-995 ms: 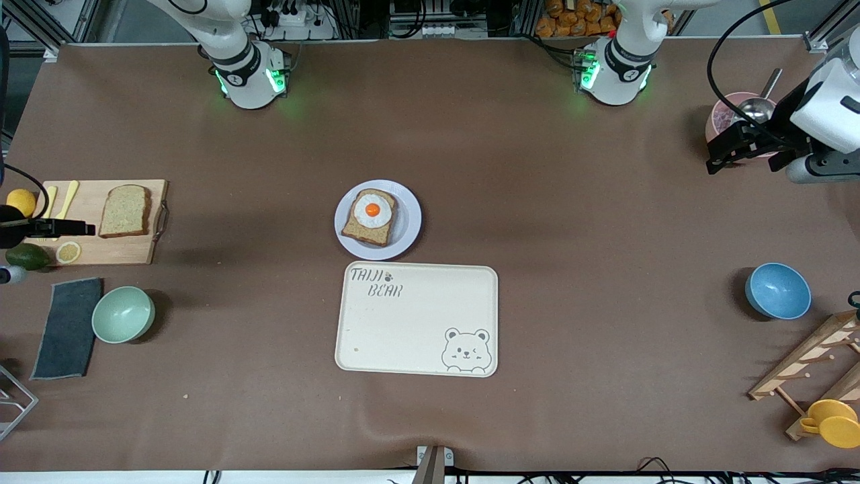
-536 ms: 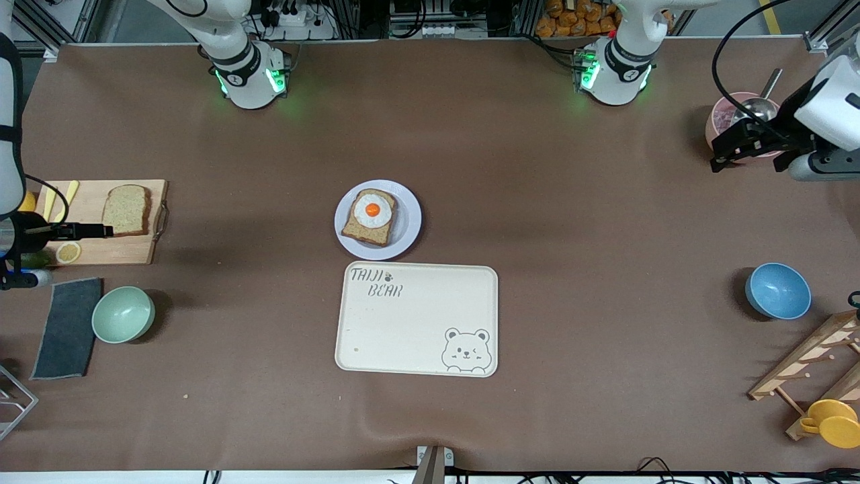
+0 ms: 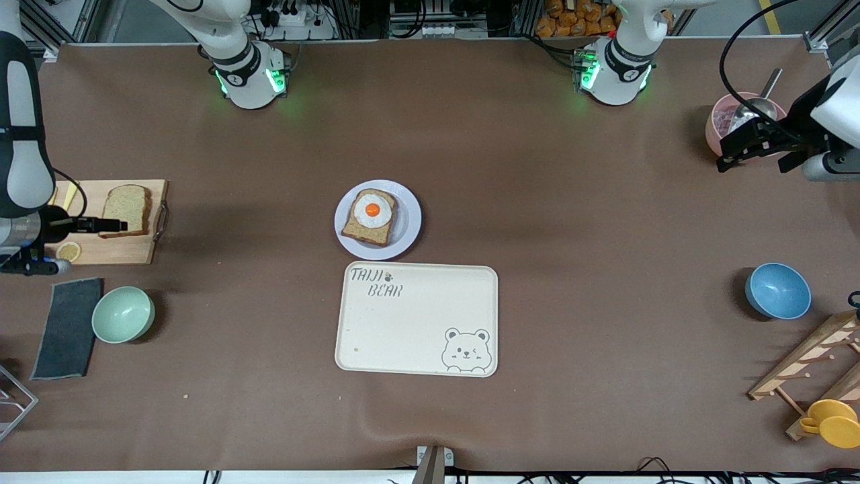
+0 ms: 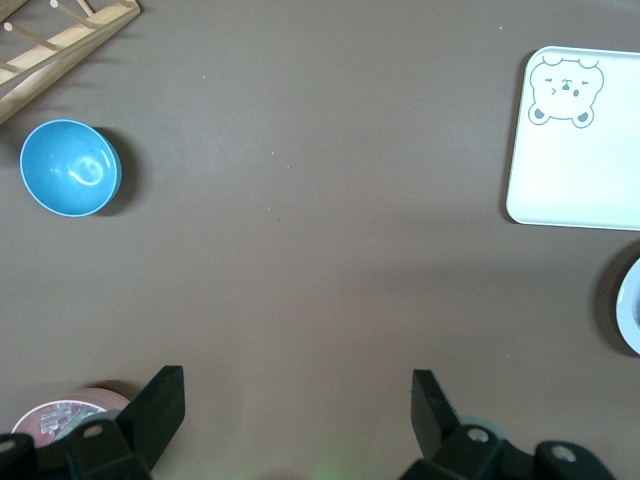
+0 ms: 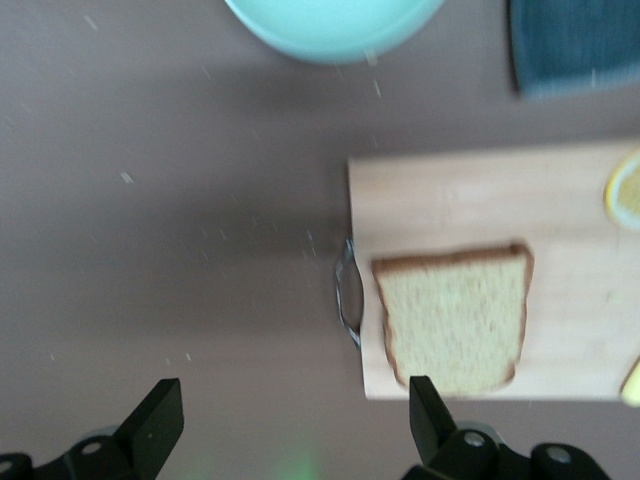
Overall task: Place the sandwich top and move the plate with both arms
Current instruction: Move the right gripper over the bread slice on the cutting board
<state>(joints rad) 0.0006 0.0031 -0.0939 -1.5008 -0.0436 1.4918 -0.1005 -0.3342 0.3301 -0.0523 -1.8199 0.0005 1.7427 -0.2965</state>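
Since the earlier frames, my right gripper has travelled inward from the table edge and now hangs over the cutting board, its black fingers overlapping the edge of the sandwich top; my left gripper has stayed nearly still, over the pink bowl that holds a metal scoop. Both grippers stand released, jaws wide, holding nothing. In the right wrist view the sandwich top lies flat on the cutting board, beside its metal handle, with my fingers spread above it. The plate sits at mid-table, bearing the egg slice, and lies just beside the edge of the bear tray that is farther from the front camera. Near the cutting board are a green bowl, a dark cloth and a lemon slice. A blue bowl and a wooden rack occupy the left arm's end. My left arm waits.
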